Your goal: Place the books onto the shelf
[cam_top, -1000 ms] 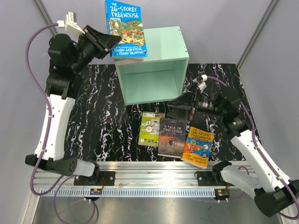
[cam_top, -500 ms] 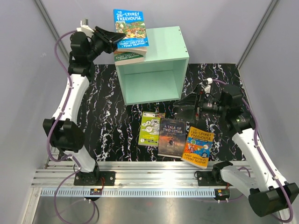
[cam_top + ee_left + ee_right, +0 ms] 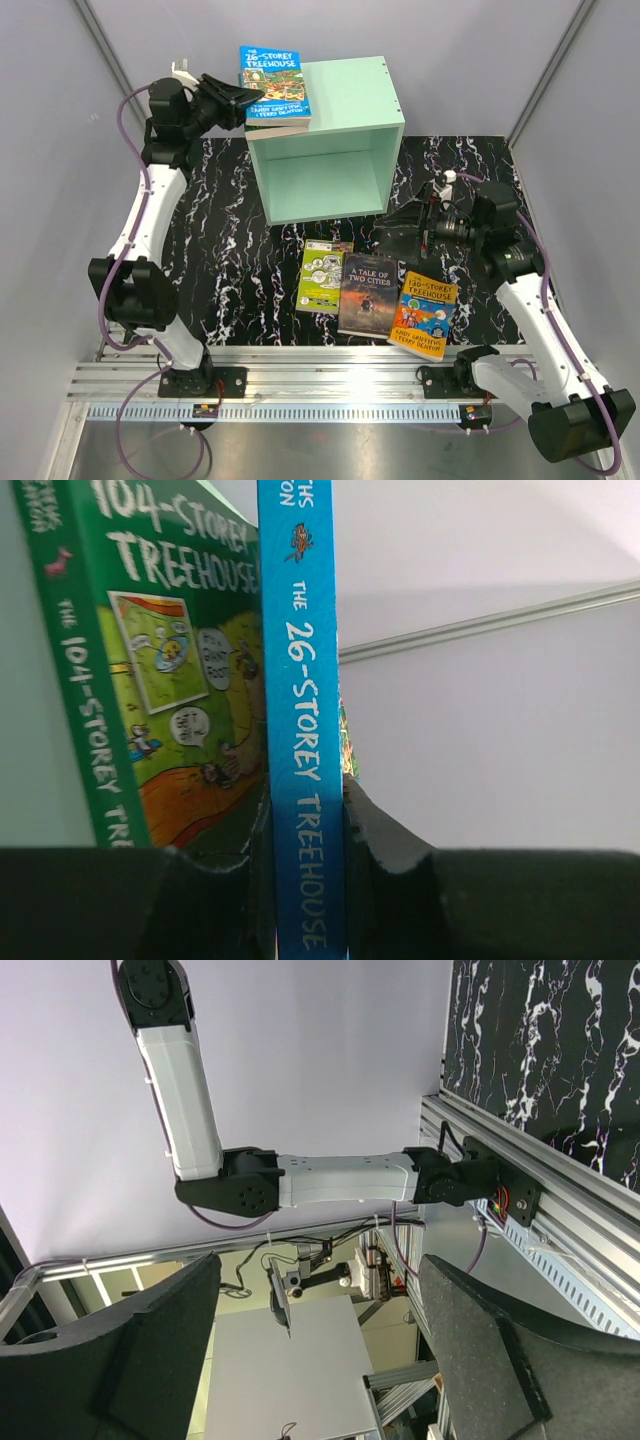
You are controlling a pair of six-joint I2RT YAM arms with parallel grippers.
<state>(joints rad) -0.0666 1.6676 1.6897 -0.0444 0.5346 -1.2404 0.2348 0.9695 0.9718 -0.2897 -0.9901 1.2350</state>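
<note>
1. Since a second ago the left gripper has swung the blue book down from a raised, tilted pose, and it now lies nearly flat, cover up, over the left part of the top of the shelf
2. Its long axis runs near to far, with the title end toward the back wall and the spine on the left, where the jaws are closed narrowly on it
3. The left wrist view shows that spine pinched between both fingers; it reads "THE 26-STOREY TREEHOUSE"
4. Just beside it in that view is a green book, marked "104-STOREY TREEHOUSE" on cover and spine
5. The shelf stands at the far middle of the table, its open side facing the arms
6. Three books lie flat in a row in front of it, long axes near to far and titles at the far end:
   - lime-green book, writing too small to read
   - dark book, "A TALE OF TWO CITIES"
   - orange-yellow book, "STOREY TREEHOUSE", turned slightly
7. The right gripper hovers to the right of the shelf, beyond the orange-yellow book, jaws spread wide with nothing between them
</note>
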